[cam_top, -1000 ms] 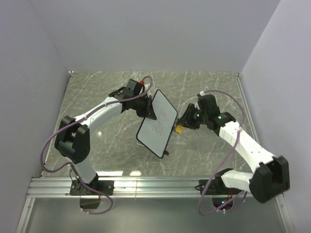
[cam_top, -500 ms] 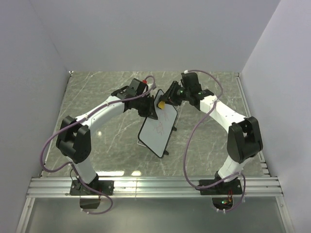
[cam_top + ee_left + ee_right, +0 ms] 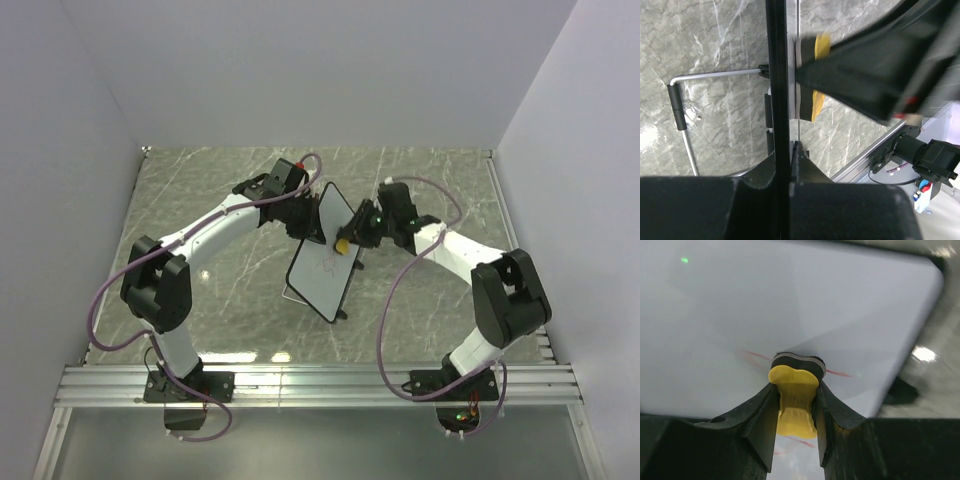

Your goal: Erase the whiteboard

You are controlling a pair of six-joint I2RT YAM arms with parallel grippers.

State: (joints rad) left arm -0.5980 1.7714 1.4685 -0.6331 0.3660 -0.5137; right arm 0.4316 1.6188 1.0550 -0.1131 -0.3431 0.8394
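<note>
While left end effector (image 3: 311,229) clamps whiteboard (image 3: 322,268) edge, right end effector (image 3: 345,243) presses gripped eraser (image 3: 793,399) against it.

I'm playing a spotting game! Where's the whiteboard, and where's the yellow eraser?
whiteboard (image 3: 318,275): top external view, on its white face.
yellow eraser (image 3: 794,397): right wrist view, on its yellow middle.
</note>
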